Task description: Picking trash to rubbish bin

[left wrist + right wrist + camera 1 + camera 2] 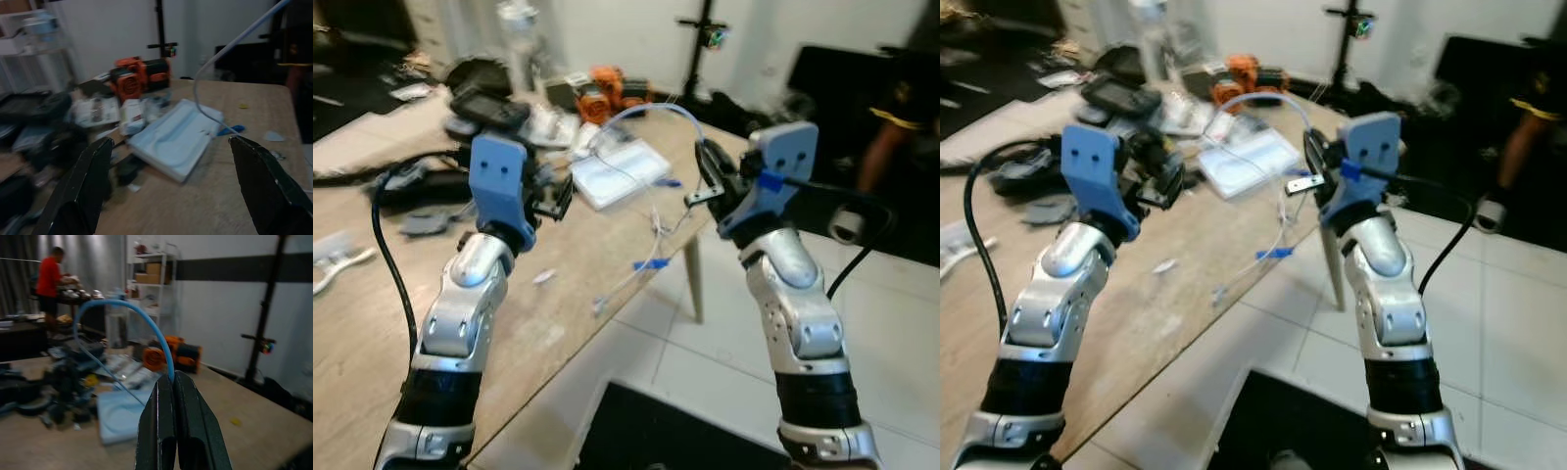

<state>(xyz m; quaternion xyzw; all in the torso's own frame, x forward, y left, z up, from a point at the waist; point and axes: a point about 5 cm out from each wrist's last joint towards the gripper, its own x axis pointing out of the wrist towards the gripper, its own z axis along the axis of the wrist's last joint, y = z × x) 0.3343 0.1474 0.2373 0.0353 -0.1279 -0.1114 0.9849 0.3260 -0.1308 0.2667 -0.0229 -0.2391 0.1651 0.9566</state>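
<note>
A thin clear-blue tube (651,108) arcs up over the wooden table (372,343). Its loose end lies on the table. My right gripper (708,168) is shut on one end of the tube, held up beside the table's corner; in the right wrist view the tube (122,306) curves out from the closed fingertips (171,379). My left gripper (558,193) hovers open over the table with nothing in it. Its two fingers (80,191) frame a pale blue plastic tray (176,139).
Clutter covers the far table: an orange tool (607,93), black gear (484,98), packets, cables. Small scraps (543,277) lie on the wood. A black object (656,431) lies on the tiled floor just below me. A person (901,108) stands at the right; another person (49,279) is farther back.
</note>
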